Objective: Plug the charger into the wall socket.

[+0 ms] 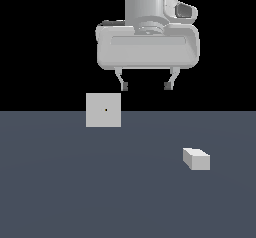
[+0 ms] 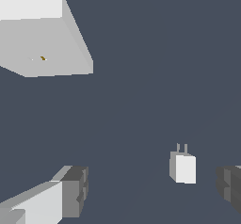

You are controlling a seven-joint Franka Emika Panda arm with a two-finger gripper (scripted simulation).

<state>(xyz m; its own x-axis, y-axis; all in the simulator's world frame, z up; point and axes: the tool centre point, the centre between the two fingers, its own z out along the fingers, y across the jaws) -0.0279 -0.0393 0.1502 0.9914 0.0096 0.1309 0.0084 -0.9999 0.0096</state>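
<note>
The charger (image 1: 196, 159) is a small white block lying on the grey floor at the exterior view's right; in the wrist view the charger (image 2: 183, 168) shows two thin prongs on one end. The wall socket (image 1: 103, 110) is an upright white square panel with a tiny dark dot, at the exterior view's left; it also shows in the wrist view (image 2: 42, 46). My gripper (image 1: 146, 86) hangs high above the floor, between the two things, open and empty. Its fingers (image 2: 73, 190) are spread wide, with the charger between them but far below.
A plain dark grey floor (image 1: 75, 182) spreads under everything. The background above it is black.
</note>
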